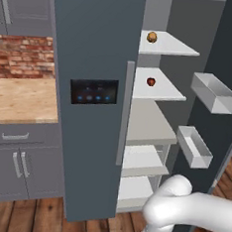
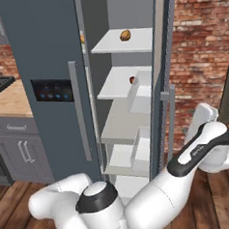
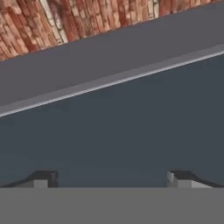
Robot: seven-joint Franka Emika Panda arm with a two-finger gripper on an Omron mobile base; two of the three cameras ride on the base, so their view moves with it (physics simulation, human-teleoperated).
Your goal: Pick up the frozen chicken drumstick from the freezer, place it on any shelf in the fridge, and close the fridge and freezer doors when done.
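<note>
The tall slate-grey unit has two smooth slab doors: the freezer door (image 1: 93, 86) with its black blue-lit panel is slightly ajar, the plain fridge door (image 1: 227, 58) stands open on the right. Inside the fridge (image 2: 130, 110) are flat pale grey shelves and two clear box bins (image 1: 213, 92). The lumpy golden-brown drumstick (image 1: 152, 37) sits on the top shelf (image 1: 174, 46); one dark red apple (image 1: 151, 81) lies on the shelf below. My gripper (image 3: 112, 179) faces the door's flat grey surface, jaws spread wide, empty.

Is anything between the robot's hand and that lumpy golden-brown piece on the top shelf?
Yes. The open slate-grey fridge door stands between: the open gripper faces its outer side, while the golden-brown drumstick lies inside on the top pale shelf.
</note>
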